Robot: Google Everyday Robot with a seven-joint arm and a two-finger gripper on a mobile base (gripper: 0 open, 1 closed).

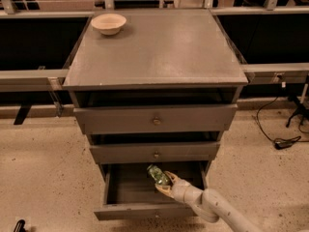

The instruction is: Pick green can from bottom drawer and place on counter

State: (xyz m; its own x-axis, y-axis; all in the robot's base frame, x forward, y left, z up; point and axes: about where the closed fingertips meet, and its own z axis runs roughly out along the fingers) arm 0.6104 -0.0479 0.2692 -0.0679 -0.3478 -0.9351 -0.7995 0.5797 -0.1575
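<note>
Two fingers [170, 177] of my cream end effector [163, 182] are clamping the small shiny mottled-green drink can [157, 174], tilted, inside the pulled-out lowest grey drawer [145, 210]; I'm seeing them narrowly parted.

Cream hand [163, 181] in grey bottom drawer [145, 210]; green can [157, 174], seemingly mottled.
</note>
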